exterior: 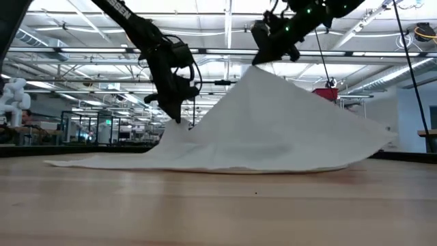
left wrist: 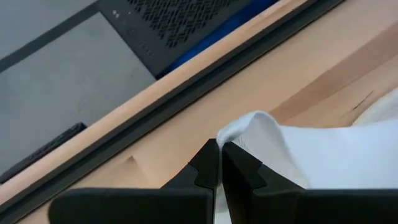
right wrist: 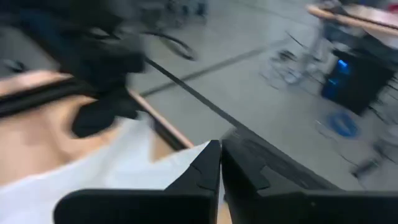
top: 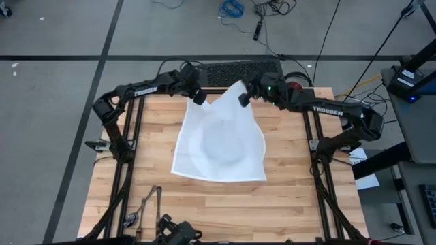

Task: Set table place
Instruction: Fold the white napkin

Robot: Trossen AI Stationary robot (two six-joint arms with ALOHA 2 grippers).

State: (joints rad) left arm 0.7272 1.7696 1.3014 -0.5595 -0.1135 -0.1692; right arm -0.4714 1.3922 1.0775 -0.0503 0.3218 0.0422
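At the near edge of the table [top: 286, 197] a few pieces of dark cutlery [top: 146, 204] lay by themselves, well apart from everything else. Past them, mid-table, the white napkin [top: 218, 146] was spread over a round plate [top: 219, 144] whose outline showed faintly through the cloth; its near edge rested flat on the wood.

Farther back, the cloth rose off the table at two corners. The left gripper [top: 199, 99] was clenched on one far corner, held low, close to the table's far edge. The right gripper [top: 243, 99] was clamped on the other far corner and held it higher, so the cloth sloped up like a tent in the low view. Beyond the far edge something red [top: 294, 87] sat behind the right arm, partly hidden.

The main risk seemed to be the plate. If the two arms pulled the cloth away from the near edge, the drag could slide the plate with it or tip it. With one corner higher than the other, the cloth could also twist or fold on itself. Each grip was only on a thin corner, so a sharp tug could slip a corner free and drop the cloth in a heap.
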